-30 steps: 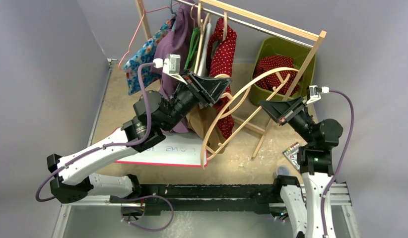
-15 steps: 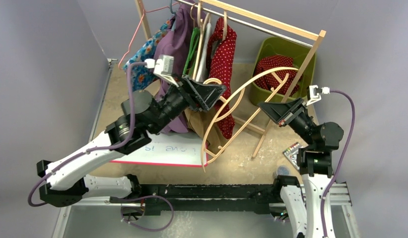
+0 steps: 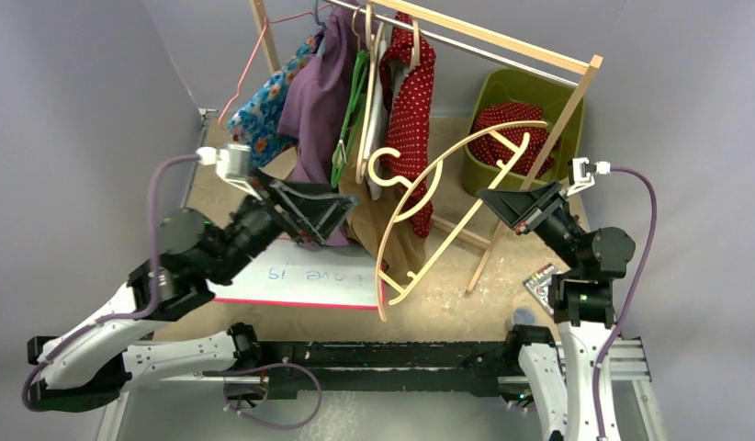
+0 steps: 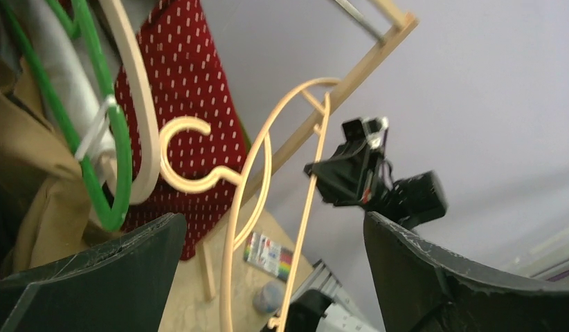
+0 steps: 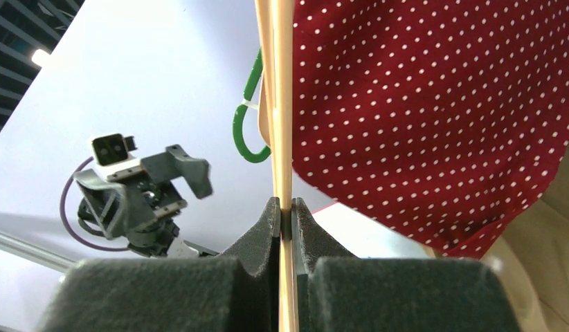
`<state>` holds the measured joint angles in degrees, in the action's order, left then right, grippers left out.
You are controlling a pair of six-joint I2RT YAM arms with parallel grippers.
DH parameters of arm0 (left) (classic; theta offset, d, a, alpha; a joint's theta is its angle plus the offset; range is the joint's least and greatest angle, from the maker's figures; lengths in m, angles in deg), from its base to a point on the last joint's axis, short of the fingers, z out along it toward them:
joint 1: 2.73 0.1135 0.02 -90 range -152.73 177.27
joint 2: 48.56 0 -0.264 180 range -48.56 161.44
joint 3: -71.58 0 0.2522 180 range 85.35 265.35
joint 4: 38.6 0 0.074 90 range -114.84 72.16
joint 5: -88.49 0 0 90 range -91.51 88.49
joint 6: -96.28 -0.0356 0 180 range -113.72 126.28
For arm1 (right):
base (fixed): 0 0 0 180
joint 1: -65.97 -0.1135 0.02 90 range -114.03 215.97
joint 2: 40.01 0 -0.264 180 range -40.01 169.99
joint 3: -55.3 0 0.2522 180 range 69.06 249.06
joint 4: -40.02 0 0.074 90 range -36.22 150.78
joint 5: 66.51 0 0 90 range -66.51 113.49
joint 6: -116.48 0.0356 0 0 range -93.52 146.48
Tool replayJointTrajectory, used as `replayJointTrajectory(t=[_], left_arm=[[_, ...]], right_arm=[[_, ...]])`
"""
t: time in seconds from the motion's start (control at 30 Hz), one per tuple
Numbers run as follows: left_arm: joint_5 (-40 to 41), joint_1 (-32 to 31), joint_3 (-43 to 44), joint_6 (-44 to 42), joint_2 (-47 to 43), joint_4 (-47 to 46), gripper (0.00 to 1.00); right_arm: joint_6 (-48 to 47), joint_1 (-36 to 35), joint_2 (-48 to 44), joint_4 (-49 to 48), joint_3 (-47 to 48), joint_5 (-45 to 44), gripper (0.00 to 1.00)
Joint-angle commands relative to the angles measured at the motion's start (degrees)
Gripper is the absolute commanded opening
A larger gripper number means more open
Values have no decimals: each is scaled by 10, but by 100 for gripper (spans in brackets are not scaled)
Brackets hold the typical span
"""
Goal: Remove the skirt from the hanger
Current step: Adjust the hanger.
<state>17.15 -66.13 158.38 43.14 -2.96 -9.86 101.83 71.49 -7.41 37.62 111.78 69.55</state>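
Note:
A bare pale wooden hanger [image 3: 447, 152] hangs tilted in the air in front of the clothes rail, and no cloth shows on it. My right gripper [image 3: 489, 196] is shut on its thin bar [image 5: 282, 104], which runs straight between the jaws [image 5: 286, 207]. My left gripper [image 3: 332, 220] stands wide open to the left of the hanger's hook and touches nothing; the hanger [image 4: 306, 207] shows between its fingers, farther off. A red white-dotted cloth [image 3: 411, 101] hangs from the rail behind the hanger. More of it [image 3: 502, 124] lies in a green bin. Which one is the skirt I cannot tell.
The wooden rack's post [image 3: 567, 110] stands by the green bin [image 3: 539, 87]. Purple [image 3: 314, 101], blue floral [image 3: 259, 110] and tan [image 3: 374, 230] garments and a green hanger [image 3: 351, 110] hang on the rail. A whiteboard [image 3: 309, 276], a marker box [image 3: 542, 280] and a small jar [image 3: 523, 317] lie on the table.
My left gripper opened wide and drew back down and left, away from the hanger's hook. The hanging clothes swung back. The right gripper kept its grip and place.

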Motion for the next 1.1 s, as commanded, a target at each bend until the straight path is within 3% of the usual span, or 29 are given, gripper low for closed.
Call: replayJointTrajectory(t=[0.0, 0.17, 0.37, 0.6, 0.73, 0.8, 0.93, 1.07], left_arm=[[-62, -1, -52, 34, 25, 29, 99], [-155, -1, -132, 96, 40, -54, 93], [-155, -1, -190, 141, 26, -92, 84], [-194, -2, -290, 233, 27, -249, 59], [-181, -2, -295, 231, 25, -259, 52], [-174, -2, -293, 227, 21, -255, 43], [-145, -2, -242, 184, 18, -160, 23], [-118, -2, -189, 140, 13, -90, 11]], right_arm=[[-11, -2, -4, -36, 2, 6, 0], [-10, -2, -9, -39, -2, 3, 0], [-9, -2, -10, -42, 2, 3, 0], [-10, -2, -15, -41, -4, 1, 0], [-9, -2, -20, -38, -5, 0, 0], [-12, -2, -22, -32, -3, -1, 0], [-38, -2, -27, 5, 1, -4, 0], [-75, -2, -30, 43, -4, -3, 0]])
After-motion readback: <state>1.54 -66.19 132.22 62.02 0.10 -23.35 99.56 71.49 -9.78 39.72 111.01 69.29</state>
